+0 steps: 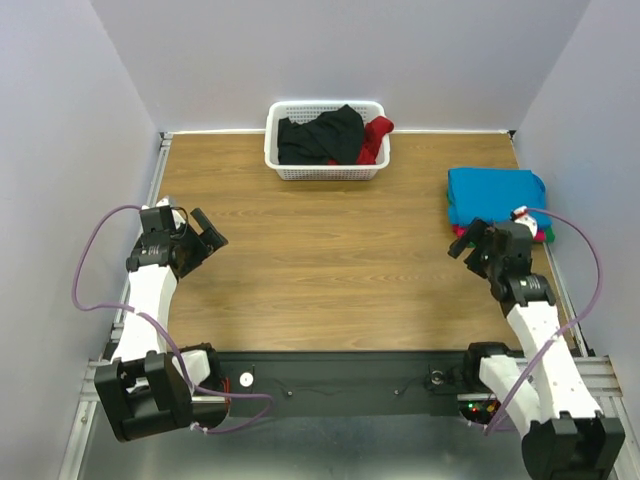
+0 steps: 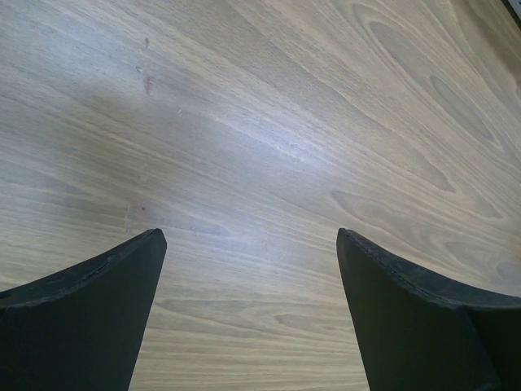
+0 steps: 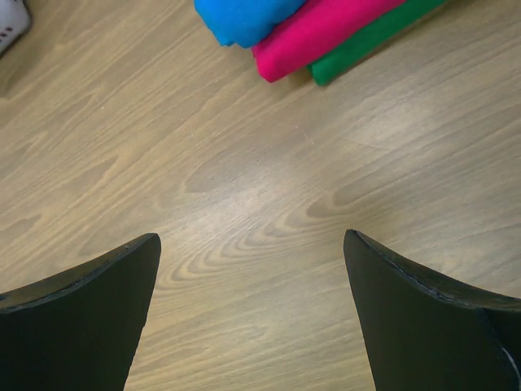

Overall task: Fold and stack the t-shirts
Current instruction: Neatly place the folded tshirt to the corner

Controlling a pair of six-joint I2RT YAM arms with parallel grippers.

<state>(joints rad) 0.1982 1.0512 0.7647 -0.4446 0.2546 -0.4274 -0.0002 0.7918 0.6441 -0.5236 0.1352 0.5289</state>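
Three folded t-shirts lie stacked at the table's right edge: turquoise-blue (image 1: 495, 193) on top, with magenta-red (image 3: 326, 32) and green (image 3: 376, 36) under it. A black t-shirt (image 1: 320, 135) and a dark red t-shirt (image 1: 377, 138) lie crumpled in the white basket (image 1: 283, 167) at the back. My right gripper (image 1: 466, 243) (image 3: 252, 240) hovers open over bare wood just left of the stack, holding nothing. On the left side, my left gripper (image 1: 208, 243) (image 2: 251, 236) is open and empty above the bare table (image 2: 269, 122).
The wooden table (image 1: 330, 250) has metal rails along its left and right edges. A corner of the white basket (image 3: 8, 24) shows at the top left of the right wrist view. Purple cables loop beside both arms.
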